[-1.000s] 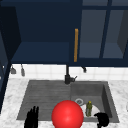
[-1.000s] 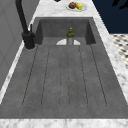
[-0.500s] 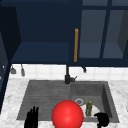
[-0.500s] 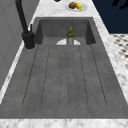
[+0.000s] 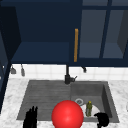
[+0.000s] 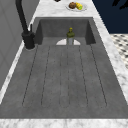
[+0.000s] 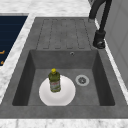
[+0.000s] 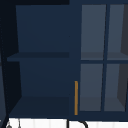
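A small green bottle (image 7: 54,81) with a yellow cap stands upright on a white plate (image 7: 66,96) in the sink basin (image 7: 87,95); the bottle (image 5: 89,108) is also in the front view, and the bottle (image 6: 70,36) stands at the far end in the left side view. My left hand (image 5: 30,118) hovers at the sink's front left edge with straight fingers pointing up. My right hand (image 5: 102,119) hangs at the front right, near the plate (image 5: 95,110), its fingers curled and holding nothing. A large red ball (image 5: 67,114) floats in front between the hands.
A black faucet (image 5: 68,76) stands behind the sink, and a ribbed drainboard (image 6: 65,75) lies left of the basin. The drain (image 7: 82,80) sits beside the plate. A plate of fruit (image 6: 76,5) rests on the marble counter. Above, the wall cabinet (image 8: 42,57) stands open, with an orange handle (image 8: 76,97).
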Available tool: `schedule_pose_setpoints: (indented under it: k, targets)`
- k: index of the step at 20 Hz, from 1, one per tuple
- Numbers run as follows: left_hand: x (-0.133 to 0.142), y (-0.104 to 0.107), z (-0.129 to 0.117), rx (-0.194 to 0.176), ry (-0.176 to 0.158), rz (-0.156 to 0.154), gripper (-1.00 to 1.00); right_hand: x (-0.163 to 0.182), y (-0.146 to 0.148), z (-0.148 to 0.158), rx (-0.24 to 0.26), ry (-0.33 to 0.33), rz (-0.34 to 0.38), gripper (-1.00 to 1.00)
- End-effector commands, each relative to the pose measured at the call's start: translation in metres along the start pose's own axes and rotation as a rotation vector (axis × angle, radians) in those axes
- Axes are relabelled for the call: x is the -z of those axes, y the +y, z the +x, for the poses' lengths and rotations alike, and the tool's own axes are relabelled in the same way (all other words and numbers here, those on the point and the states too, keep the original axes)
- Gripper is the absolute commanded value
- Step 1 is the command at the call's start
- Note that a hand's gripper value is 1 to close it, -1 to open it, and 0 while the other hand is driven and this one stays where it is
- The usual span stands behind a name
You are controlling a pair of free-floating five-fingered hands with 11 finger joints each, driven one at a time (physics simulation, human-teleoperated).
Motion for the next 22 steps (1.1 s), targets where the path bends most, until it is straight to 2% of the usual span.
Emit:
schedule_pose_setpoints:
  k: [1, 3, 4, 5, 6, 7, 8, 9, 10, 11, 12, 13, 18, 22]
  targets:
    - [-0.001, 0.013, -0.002, 0.002, -0.004, 0.001, -1.00, 0.000, 0.000, 0.000, 0.000, 0.000, 0.000, 0.00]
    - [0.002, 0.020, -0.005, -0.001, 0.000, 0.000, -1.00, 0.000, 0.000, 0.000, 0.000, 0.000, 0.000, 0.00]
    - [0.006, 0.022, -0.008, 0.002, 0.007, -0.022, -1.00, 0.000, 0.000, 0.000, 0.000, 0.000, 0.000, 0.00]
    - [0.007, 0.024, -0.009, -0.013, 0.024, -0.015, -1.00, 0.000, 0.000, 0.000, 0.000, 0.000, 0.000, 0.00]
    - [0.005, 0.020, -0.010, -0.018, 0.026, -0.011, -1.00, 0.000, 0.000, 0.000, 0.000, 0.000, 0.000, 0.00]
    - [0.003, 0.016, -0.014, -0.010, 0.004, -0.013, -1.00, 0.000, 0.000, 0.000, 0.000, 0.000, 0.000, 0.00]
    - [0.001, 0.010, -0.017, 0.001, -0.001, -0.013, -1.00, 0.000, 0.000, 0.000, 0.000, 0.000, 0.000, 0.00]
    - [0.004, 0.002, -0.017, 0.005, -0.004, -0.035, -1.00, 0.000, 0.000, 0.000, 0.000, 0.000, 0.000, 0.00]
    - [0.005, -0.006, -0.020, 0.028, 0.009, -0.059, -1.00, 0.000, 0.000, 0.000, 0.000, 0.000, 0.000, 0.00]
    - [0.005, -0.009, -0.023, 0.055, 0.013, -0.068, -1.00, 0.000, 0.000, 0.000, 0.000, 0.000, 0.000, 0.00]
    - [0.006, -0.011, -0.028, 0.063, 0.016, -0.081, -1.00, 0.000, 0.000, 0.000, 0.000, 0.000, 0.000, 0.00]
    - [0.004, -0.012, -0.036, 0.065, 0.017, -0.079, -1.00, 0.000, 0.000, 0.000, 0.000, 0.000, 0.000, 0.00]
    - [0.002, -0.022, -0.052, 0.075, 0.020, -0.142, -1.00, 0.000, 0.000, 0.000, 0.000, 0.000, 0.000, 0.00]
    - [-0.001, -0.032, -0.061, 0.076, 0.022, -0.174, -1.00, 0.000, 0.000, 0.000, 0.000, 0.000, 0.000, 0.00]
